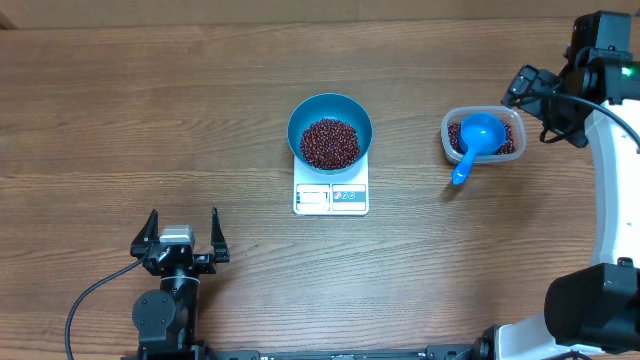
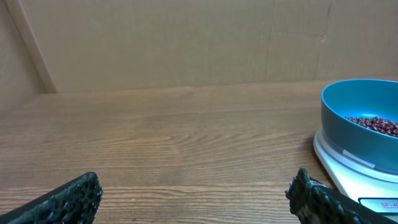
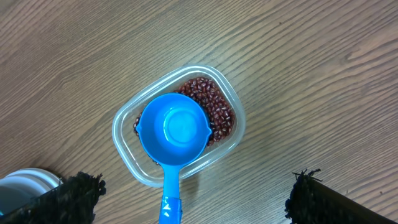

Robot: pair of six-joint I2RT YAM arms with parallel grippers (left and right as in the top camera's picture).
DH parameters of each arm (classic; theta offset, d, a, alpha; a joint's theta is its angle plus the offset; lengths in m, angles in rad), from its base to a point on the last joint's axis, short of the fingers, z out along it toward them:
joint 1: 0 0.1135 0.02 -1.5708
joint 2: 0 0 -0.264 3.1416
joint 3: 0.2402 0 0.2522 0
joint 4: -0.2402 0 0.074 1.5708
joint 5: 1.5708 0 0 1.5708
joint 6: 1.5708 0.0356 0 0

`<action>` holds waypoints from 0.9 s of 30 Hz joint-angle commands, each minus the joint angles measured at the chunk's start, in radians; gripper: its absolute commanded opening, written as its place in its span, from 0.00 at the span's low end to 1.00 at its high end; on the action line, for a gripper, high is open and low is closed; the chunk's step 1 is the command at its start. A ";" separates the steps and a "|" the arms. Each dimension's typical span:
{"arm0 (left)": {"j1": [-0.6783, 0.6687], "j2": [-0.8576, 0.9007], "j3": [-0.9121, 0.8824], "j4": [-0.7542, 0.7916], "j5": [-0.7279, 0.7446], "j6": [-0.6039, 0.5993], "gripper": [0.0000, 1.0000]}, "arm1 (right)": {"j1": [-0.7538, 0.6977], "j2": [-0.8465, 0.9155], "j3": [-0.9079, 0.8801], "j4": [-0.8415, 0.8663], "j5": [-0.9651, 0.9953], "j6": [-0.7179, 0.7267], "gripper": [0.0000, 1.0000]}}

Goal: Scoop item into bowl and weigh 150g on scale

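The teal bowl (image 1: pixel 296 118) stands on the white scale (image 1: pixel 331 198) at the table's middle, holding a heap of red-brown beans (image 1: pixel 330 143). The left wrist view shows the bowl (image 2: pixel 354 127) and the scale (image 2: pixel 339 163) at the right edge. My left gripper (image 1: pixel 182 216) is open near the front left, far from both, with only bare wood between its fingers (image 2: pixel 68 200). My right gripper (image 1: pixel 522 85) hovers open above the clear tub. In the right wrist view it (image 3: pixel 196 194) holds nothing, and the scoop handle lies just left of its middle.
A clear plastic tub (image 1: pixel 447 130) at the right holds more beans (image 3: pixel 217 109). A bright blue scoop (image 3: pixel 174 127) rests in it, handle (image 1: pixel 461 172) over the rim toward the table's front. A cardboard wall (image 2: pixel 186 43) backs the table.
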 commanded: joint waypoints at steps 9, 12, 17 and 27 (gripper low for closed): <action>0.006 -0.010 -0.004 -0.001 -0.013 0.013 1.00 | -0.007 -0.023 0.025 0.002 0.014 0.000 1.00; 0.006 -0.010 -0.004 -0.001 -0.013 0.013 0.99 | -0.007 -0.023 0.025 0.002 0.014 0.000 1.00; 0.006 -0.010 -0.004 -0.001 -0.013 0.013 1.00 | -0.007 -0.023 0.025 0.002 0.014 0.000 1.00; 0.006 -0.010 -0.004 -0.001 -0.013 0.013 1.00 | -0.009 -0.019 0.025 0.000 0.056 -0.033 1.00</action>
